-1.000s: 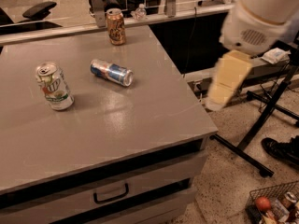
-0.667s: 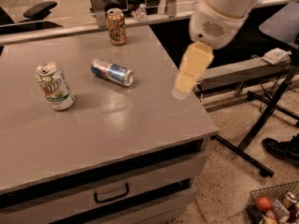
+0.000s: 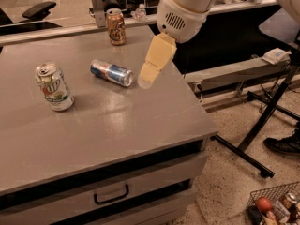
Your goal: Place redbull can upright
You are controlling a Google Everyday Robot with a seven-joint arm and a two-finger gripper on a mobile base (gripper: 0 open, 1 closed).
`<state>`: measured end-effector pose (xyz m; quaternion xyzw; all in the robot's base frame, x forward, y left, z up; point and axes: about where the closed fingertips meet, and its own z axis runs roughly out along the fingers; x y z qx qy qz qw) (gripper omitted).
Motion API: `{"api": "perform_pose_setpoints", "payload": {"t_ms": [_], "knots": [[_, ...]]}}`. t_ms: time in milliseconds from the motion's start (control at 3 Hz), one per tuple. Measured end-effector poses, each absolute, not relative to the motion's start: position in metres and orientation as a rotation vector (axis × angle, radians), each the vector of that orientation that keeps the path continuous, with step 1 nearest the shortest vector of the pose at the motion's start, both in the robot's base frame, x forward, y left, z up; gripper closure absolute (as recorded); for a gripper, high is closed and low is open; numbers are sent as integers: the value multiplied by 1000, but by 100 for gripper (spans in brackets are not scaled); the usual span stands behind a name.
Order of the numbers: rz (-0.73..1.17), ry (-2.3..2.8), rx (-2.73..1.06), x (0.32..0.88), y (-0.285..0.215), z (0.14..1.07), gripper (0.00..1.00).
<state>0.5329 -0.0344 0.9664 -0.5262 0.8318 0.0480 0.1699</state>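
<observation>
The redbull can (image 3: 111,72) is slim, blue and silver with a red mark. It lies on its side on the grey table (image 3: 117,125), near the middle back, its silver top pointing right. My gripper (image 3: 151,74) hangs over the table just right of the can, a short gap from its top end, and holds nothing. Its cream fingers (image 3: 157,60) point down and left from the white wrist.
A white-and-green can (image 3: 54,87) stands upright at the table's left. A golden-brown can (image 3: 116,26) stands at the back edge. The table's right edge drops to the floor, with a black stand leg (image 3: 262,121) and a wire basket (image 3: 276,205).
My arm has swung left from beyond the table's right edge to over the table, ending beside the lying can. The cans have not moved.
</observation>
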Motion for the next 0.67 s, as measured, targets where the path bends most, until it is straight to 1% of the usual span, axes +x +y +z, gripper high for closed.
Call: {"api": "perform_pose_setpoints", "payload": {"t_ms": [667], "knots": [[233,2335,-1517,562,-1,951,0]]}}
